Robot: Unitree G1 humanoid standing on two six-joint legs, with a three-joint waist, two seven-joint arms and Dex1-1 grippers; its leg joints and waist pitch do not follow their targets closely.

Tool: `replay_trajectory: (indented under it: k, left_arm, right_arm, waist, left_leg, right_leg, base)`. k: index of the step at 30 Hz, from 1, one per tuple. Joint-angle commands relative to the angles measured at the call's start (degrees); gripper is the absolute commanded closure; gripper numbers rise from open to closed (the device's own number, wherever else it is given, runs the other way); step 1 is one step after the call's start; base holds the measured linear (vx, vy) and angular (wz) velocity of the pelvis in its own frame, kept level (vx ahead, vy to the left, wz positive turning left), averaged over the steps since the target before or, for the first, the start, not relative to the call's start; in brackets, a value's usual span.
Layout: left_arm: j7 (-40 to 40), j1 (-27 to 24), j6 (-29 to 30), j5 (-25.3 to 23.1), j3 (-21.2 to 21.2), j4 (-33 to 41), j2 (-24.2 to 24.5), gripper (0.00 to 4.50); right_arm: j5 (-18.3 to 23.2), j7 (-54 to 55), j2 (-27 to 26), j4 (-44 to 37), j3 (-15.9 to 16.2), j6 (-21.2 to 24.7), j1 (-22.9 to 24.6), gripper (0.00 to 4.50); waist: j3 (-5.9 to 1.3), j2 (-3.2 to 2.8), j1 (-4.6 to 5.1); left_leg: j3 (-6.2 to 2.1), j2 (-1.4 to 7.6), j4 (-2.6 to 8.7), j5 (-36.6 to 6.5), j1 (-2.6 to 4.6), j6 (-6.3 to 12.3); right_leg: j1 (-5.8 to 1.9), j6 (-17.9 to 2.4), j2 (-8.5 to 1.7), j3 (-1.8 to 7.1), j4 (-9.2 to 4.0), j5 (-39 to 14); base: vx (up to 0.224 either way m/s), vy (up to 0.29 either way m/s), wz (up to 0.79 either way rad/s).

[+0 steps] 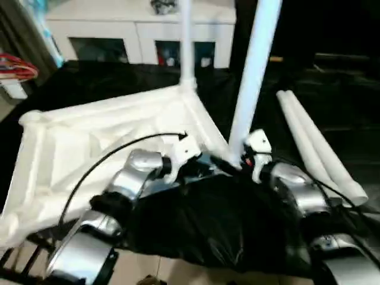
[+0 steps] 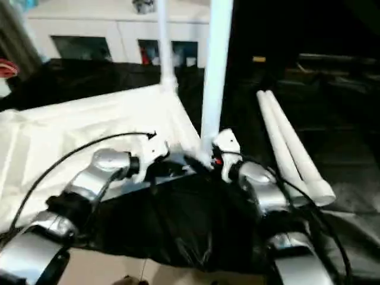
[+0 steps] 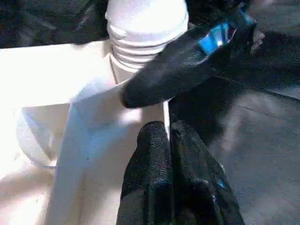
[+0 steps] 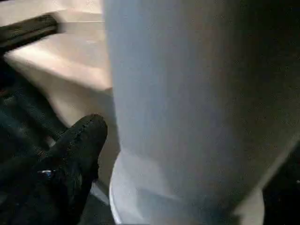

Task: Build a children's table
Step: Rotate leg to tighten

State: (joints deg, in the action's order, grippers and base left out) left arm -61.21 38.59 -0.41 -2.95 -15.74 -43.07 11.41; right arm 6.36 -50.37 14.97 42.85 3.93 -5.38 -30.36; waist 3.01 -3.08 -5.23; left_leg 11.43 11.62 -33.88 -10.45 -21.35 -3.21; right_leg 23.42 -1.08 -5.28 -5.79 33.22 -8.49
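Two legs stand upright in the upturned table top (image 1: pixel 101 142): a far leg (image 1: pixel 185 41) at the far corner, about 12 o'clock from the grippers, and a near leg (image 1: pixel 252 77) at the near right corner, between the two wrists. Two more legs (image 1: pixel 320 145) lie side by side on the black cloth (image 1: pixel 196 231), at about 3 o'clock from the near leg, apart from the top.

Step in hand, as I judge it: seating the second leg in its corner socket. In the left wrist view the threaded end of the leg (image 3: pixel 145 42) sits above the socket with ribs of thread showing, so it looks not fully turned home.

Left gripper (image 3: pixel 169 136): fingers closed on the top's thin rim, pinching it between them just beside the socket. It seems to be steadying the top.

Right gripper (image 4: pixel 117 154): one black finger (image 4: pixel 79 145) shows close beside the foot of the near leg; the other is hidden behind the tube. Cannot tell whether it clasps the leg or stands off it.

Next move calls, I think, for a fresh hold low on the tube and another turn, with the top braced so it does not skid on the cloth.

Materials: all-white smooth plastic; top rectangular, underside ribbed with crossed braces, raised rim. Legs are long tapering tubes. Cloth is glossy, creased. A white cabinet (image 1: pixel 136 27) stands behind at 11 o'clock.
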Motion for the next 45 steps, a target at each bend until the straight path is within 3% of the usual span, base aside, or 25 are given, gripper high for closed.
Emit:
replay_trajectory:
  k: [1,3,4,9,16,23,27,29,31,33,35,36,42,43,44,45]
  left_arm:
    - [-2.6,0.5,-2.5,2.2,-0.1,2.5,0.0,4.5]
    - [-4.2,0.1,-2.8,2.0,-0.2,2.7,1.3,4.5]
    - [-4.8,0.1,-2.8,1.9,-0.2,2.7,1.8,4.5]
    - [-6.1,-0.3,-2.2,2.3,0.0,4.0,2.6,4.5]
    - [-7.0,-0.6,-2.4,2.5,-0.4,4.1,2.8,4.5]
    - [-7.1,-0.7,-1.8,2.4,-0.4,4.3,2.7,4.5]
    - [-2.4,0.0,-0.1,1.7,0.3,3.2,0.4,4.5]
    - [0.1,0.6,1.0,1.5,0.8,2.5,-0.7,4.5]
    - [7.0,2.4,2.9,0.0,1.3,-0.1,-3.9,4.5]
    - [12.4,4.0,4.2,-1.1,1.6,-2.6,-6.3,4.5]
    - [15.8,5.4,3.9,-1.4,1.8,-4.6,-8.5,4.5]
    - [16.0,5.5,3.9,-1.3,1.9,-4.8,-8.7,4.5]
    - [18.3,6.4,2.5,-1.4,1.8,-5.5,-11.0,4.5]
    - [18.0,6.3,2.2,-1.6,1.8,-5.4,-10.8,4.5]
    - [18.0,6.3,2.2,-1.6,1.8,-5.4,-10.8,4.5]
    - [17.5,6.2,1.9,-1.8,1.7,-5.5,-10.7,4.5]
  right_arm:
    - [0.3,-2.7,0.5,-1.5,1.0,0.9,0.4,0.31]
    - [0.4,-7.1,2.3,-3.3,2.5,1.4,1.5,0.31]
    - [0.6,-9.5,3.4,-4.1,3.2,2.1,2.0,0.31]
    - [0.2,-12.2,4.5,-5.0,4.2,3.5,2.1,0.64]
    - [0.4,-13.0,4.6,-5.6,4.5,4.0,2.1,1.39]
    - [1.6,-13.9,3.6,-6.9,4.4,6.2,3.5,1.74]
    - [0.0,-6.3,0.9,-3.9,3.4,6.5,3.1,1.76]
    - [-0.5,-2.6,-0.2,-2.5,2.7,6.4,2.5,1.76]
    - [-1.1,9.2,-4.0,2.3,-0.2,6.5,-0.2,1.76]
    - [-0.8,18.0,-6.9,5.9,-2.6,7.1,-2.5,1.76]
    - [-0.7,23.8,-9.1,8.7,-4.0,7.1,-4.6,1.76]
    - [-0.7,24.2,-9.2,8.9,-4.0,7.1,-4.7,1.76]
    - [-3.0,27.1,-11.8,10.7,-2.8,2.9,-7.0,1.76]
    - [-2.8,27.0,-11.9,10.8,-3.3,2.6,-7.1,1.21]
    - [-2.8,27.0,-11.9,10.8,-3.3,2.6,-7.1,1.07]
    - [-2.6,27.7,-11.8,11.6,-4.1,2.1,-7.4,1.07]
  waist:
    - [-4.25,0.44,-0.01]
    - [-4.26,0.43,-0.16]
    - [-4.28,0.74,-0.17]
    - [-4.28,0.4,-0.18]
    - [-4.37,0.56,-0.22]
    - [-4.36,0.41,-0.42]
    - [-4.28,0.41,-0.31]
    - [-3.97,0.26,0.14]
    - [-3.6,0.03,0.96]
    - [-3.81,-0.07,1.25]
    - [-3.7,-0.54,1.7]
    - [-3.77,-0.09,2.09]
    - [-4.11,-0.03,2.18]
    - [-4.14,-0.03,2.19]
    - [-4.18,0.02,2.17]
    - [-4.2,0.49,2.19]
  left_leg:
    - [-0.8,2.05,3.63,-12.6,0.94,5.08]
    - [-0.88,1.98,3.68,-12.8,0.87,4.82]
    - [-0.85,2.02,3.66,-12.6,0.87,4.98]
    - [-0.97,2.05,3.65,-11.8,0.72,4.85]
    - [-0.93,1.99,3.57,-11.2,0.72,4.81]
    - [-0.96,2.01,3.59,-11.1,0.71,4.75]
    - [-0.98,1.99,3.69,-12.0,0.76,4.0]
    - [-0.99,1.9,3.9,-14.0,1.0,2.85]
    - [-1.1,1.59,4.04,-16.9,1.44,1.27]
    - [-1.31,1.43,4.02,-17.2,1.56,0.26]
    - [-1.35,1.26,4.06,-17.9,1.5,0.35]
    - [-1.37,1.07,3.99,-18.5,1.5,0.62]
    - [-1.32,1.24,3.84,-15.9,0.99,2.81]
    - [-1.31,1.29,3.84,-15.4,0.89,3.14]
    - [-1.27,1.35,3.84,-15.0,0.84,3.42]
    - [-1.19,1.38,3.83,-14.7,0.84,3.6]
  right_leg:
    - [-3.12,-13.3,-3.38,2.68,-3.45,-14.1]
    - [-3.25,-12.9,-3.38,2.6,-3.5,-14.5]
    - [-3.21,-12.9,-3.36,2.64,-3.42,-14.2]
    - [-3.18,-12.9,-3.54,2.65,-3.4,-14.7]
    - [-3.25,-13.0,-3.47,2.64,-3.29,-13.9]
    - [-3.23,-12.8,-3.48,2.63,-3.3,-14.0]
    - [-3.18,-12.5,-3.48,2.61,-3.46,-15.2]
    - [-2.97,-11.8,-3.5,2.59,-3.99,-18.5]
    - [-2.62,-10.6,-3.38,2.43,-4.66,-23.5]
    - [-2.85,-9.7,-3.49,2.34,-4.86,-24.8]
    - [-2.8,-9.5,-3.39,2.23,-5.14,-24.8]
    - [-2.92,-9.2,-3.29,2.05,-5.31,-25.2]
    - [-3.16,-10.4,-3.35,2.16,-4.75,-20.8]
    - [-3.24,-10.9,-3.36,2.21,-4.58,-19.6]
    - [-3.26,-11.4,-3.32,2.27,-4.4,-18.4]
    - [-3.26,-11.6,-3.35,2.32,-4.41,-18.0]
  base:
    - [0.0,0.0,0.0]
    - [0.0,0.0,0.0]
    - [0.0,0.0,0.0]
    - [0.0,0.0,0.0]
    - [0.0,0.0,0.0]
    - [0.0,0.0,0.0]
    - [0.0,0.0,0.0]
    - [0.0,0.0,0.0]
    - [0.0,0.0,0.0]
    - [0.0,0.0,0.0]
    - [0.0,0.0,0.0]
    - [0.0,0.0,0.0]
    - [0.0,0.0,0.0]
    - [0.0,0.0,0.0]
    - [0.0,0.0,0.0]
    - [0.0,0.0,0.0]
